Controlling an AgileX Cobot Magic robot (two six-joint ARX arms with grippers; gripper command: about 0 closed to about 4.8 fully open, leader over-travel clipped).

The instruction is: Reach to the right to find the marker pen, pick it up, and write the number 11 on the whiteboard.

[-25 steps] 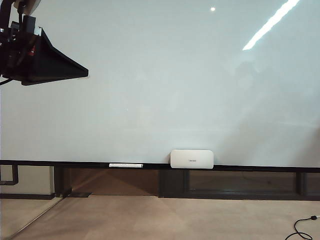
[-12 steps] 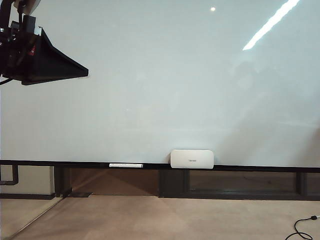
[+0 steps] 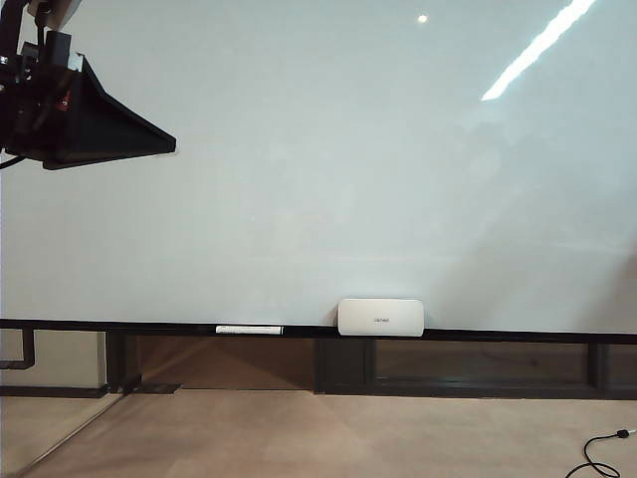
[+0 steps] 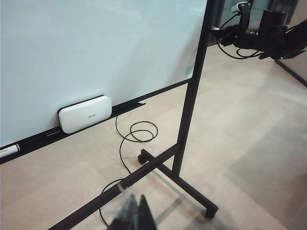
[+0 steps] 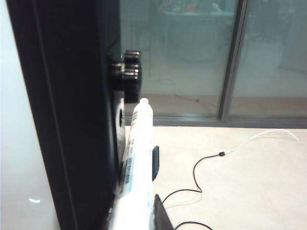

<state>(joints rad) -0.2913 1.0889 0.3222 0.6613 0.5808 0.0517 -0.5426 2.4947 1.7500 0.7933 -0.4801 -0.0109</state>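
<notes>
Right pincer (image 5: 144,215) tighter around marker pen (image 5: 136,163).

The whiteboard (image 3: 328,169) face is bare across its whole width. Along its bottom rail (image 3: 498,336), a white box (image 3: 380,317) stands near the middle and a thin white stick (image 3: 249,329) lies just left of it. The left gripper (image 3: 164,146) hangs at the upper left edge; beside the right gripper (image 5: 144,211), a black post (image 5: 72,115) with a knob (image 5: 129,75) crowds the marker pen (image 5: 136,163).

Setting: office or meeting-room interior. Evidence: large glossy whiteboard (image 3: 328,159) on a black wheeled stand (image 4: 184,124); white rounded box (image 3: 380,317) resting on the board's bottom rail; pale smooth floor beneath the board with loose black cable (image 4: 129,139); glass partition wall (image 5: 201,52) with dark frames beyond the board's side edge.
</notes>
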